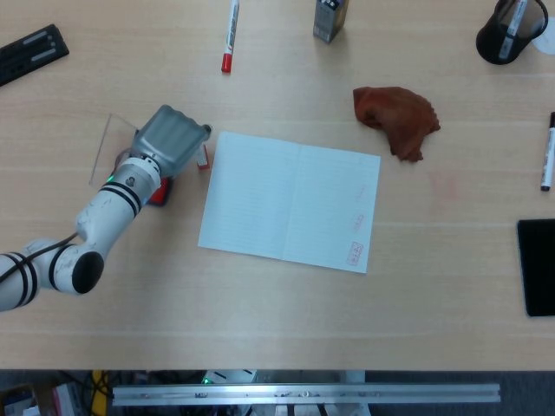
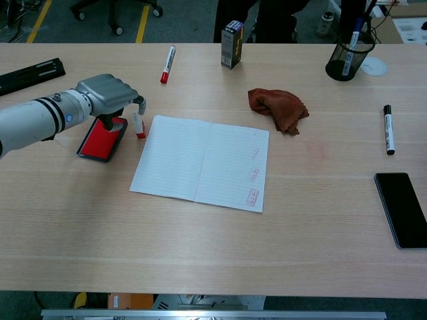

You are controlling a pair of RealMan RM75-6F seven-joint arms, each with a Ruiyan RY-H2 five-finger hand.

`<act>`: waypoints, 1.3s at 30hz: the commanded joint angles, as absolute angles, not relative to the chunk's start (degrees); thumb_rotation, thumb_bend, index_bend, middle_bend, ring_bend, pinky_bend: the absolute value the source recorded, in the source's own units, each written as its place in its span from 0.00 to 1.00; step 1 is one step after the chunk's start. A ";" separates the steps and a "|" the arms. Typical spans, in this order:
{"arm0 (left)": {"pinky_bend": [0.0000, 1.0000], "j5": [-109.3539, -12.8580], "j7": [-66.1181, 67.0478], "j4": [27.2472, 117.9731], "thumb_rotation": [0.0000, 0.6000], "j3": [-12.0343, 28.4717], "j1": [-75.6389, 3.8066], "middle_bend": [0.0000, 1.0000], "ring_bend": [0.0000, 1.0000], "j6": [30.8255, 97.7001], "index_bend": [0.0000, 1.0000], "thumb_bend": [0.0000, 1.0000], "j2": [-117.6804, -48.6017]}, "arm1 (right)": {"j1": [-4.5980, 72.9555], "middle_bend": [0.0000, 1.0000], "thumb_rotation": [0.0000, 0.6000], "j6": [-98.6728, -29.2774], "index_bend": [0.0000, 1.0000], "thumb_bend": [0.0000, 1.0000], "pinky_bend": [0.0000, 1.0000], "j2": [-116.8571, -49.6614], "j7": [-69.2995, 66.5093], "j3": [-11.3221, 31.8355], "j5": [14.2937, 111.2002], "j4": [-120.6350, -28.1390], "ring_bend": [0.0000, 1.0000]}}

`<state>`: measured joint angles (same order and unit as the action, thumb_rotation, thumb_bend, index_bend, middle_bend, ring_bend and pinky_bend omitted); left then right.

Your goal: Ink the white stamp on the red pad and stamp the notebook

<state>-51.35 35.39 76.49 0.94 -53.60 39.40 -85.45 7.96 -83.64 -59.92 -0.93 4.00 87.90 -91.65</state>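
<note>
Spreading across both views, the wooden table (image 2: 213,247) carries everything. An open notebook (image 2: 200,162) lies flat near its middle, with three red stamp marks down its right page. The left arm (image 2: 30,123) reaches in from the left edge, and its left hand (image 2: 107,93) hangs over the red ink pad (image 2: 99,139), fingers curled downward; whether they grip anything I cannot tell. A rust-coloured cloth (image 2: 279,109) sits crumpled beyond the notebook's far right corner. A black phone (image 2: 402,209) lies near the right edge. The white stamp (image 2: 138,125) stands upright between pad and notebook, just beside the hand, with a red base. The right hand appears in neither view.
</note>
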 commanded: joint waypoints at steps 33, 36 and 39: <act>1.00 -50.80 33.20 80.19 1.00 -1.31 -53.39 1.00 1.00 42.40 0.34 0.33 -85.29 | 6.67 0.47 1.00 -85.31 0.39 0.19 0.52 -59.33 -1.00 3.65 88.57 -92.28 0.40; 1.00 -50.35 33.64 80.49 1.00 -1.20 -53.71 1.00 1.00 42.47 0.33 0.33 -85.67 | 6.57 0.47 1.00 -85.30 0.39 0.19 0.52 -59.30 -1.19 3.64 88.46 -92.09 0.40; 1.00 -49.87 34.10 80.71 1.00 -1.18 -53.92 1.00 1.00 42.67 0.33 0.33 -86.05 | 6.51 0.47 1.00 -85.25 0.39 0.19 0.52 -59.34 -1.48 3.62 88.43 -91.81 0.40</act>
<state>-49.93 34.04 80.66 -1.20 -53.87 42.63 -85.98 6.52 -85.27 -59.33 -1.45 3.62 88.44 -91.84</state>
